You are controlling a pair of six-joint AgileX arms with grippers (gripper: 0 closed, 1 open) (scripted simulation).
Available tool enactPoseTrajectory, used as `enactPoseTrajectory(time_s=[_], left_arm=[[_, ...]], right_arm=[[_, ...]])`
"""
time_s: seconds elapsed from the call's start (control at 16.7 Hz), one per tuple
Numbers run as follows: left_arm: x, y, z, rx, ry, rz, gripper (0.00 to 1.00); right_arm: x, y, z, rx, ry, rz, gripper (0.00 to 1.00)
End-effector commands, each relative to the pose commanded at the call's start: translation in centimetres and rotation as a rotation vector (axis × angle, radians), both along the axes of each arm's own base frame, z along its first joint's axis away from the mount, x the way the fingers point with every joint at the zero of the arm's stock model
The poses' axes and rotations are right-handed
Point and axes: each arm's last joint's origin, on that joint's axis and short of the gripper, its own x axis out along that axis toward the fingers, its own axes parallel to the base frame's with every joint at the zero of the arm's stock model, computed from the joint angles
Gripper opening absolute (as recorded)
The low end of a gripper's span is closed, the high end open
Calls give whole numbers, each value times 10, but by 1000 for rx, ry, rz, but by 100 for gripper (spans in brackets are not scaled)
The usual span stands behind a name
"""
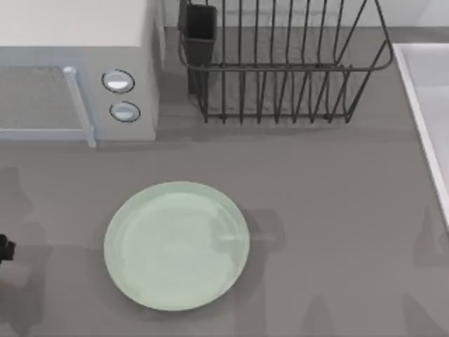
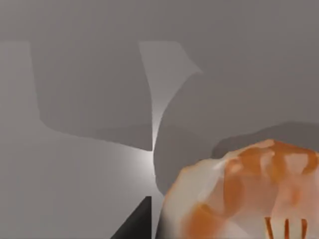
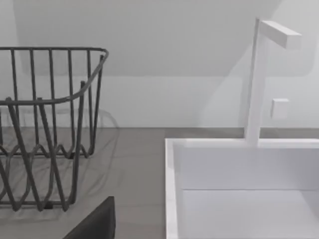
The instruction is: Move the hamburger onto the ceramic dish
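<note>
The ceramic dish [image 1: 177, 245], a pale mint-green round plate, lies bare on the grey table, left of centre in the top view. The hamburger [image 2: 249, 194], pale tan with orange-red patches, looms very close in the left wrist view over the grey tabletop. A small black piece of my left arm [image 1: 4, 248] pokes in at the table's far left edge, level with the dish and well apart from it. A dark part of my right gripper [image 3: 94, 224] shows in the right wrist view, which faces the rack and the sink.
A white microwave [image 1: 77, 70] with two round knobs stands at the back left. A dark wire dish rack [image 1: 280, 63] stands at the back centre. A white sink [image 1: 431, 119] with its tap [image 3: 261, 74] runs along the right edge.
</note>
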Motion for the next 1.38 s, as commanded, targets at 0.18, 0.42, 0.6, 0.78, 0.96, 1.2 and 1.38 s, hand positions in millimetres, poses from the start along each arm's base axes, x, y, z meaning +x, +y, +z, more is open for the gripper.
enactPoseTrajectory(time_s=[0.18,0.42,0.6,0.78,0.96,1.2,1.38], left_arm=[[-2,0,33,-6,29,-1,0],[-6,-2,71,-2,9,-1,0],[-7,-2,74,-1,3,0,0],[-6,-2,73,0,7,0,0],[12,-12,76,22,-3,7,0],[46,-65,71,57,-4,8,0],[54,-133,60,79,4,0,0]], right_arm=[[0,0,0,0,0,0,100],[0,0,0,0,0,0,100],[0,0,0,0,0,0,100],[0,0,0,0,0,0,100],[0,0,0,0,0,0,100],[0,0,0,0,0,0,100],[0,0,0,0,0,0,100]])
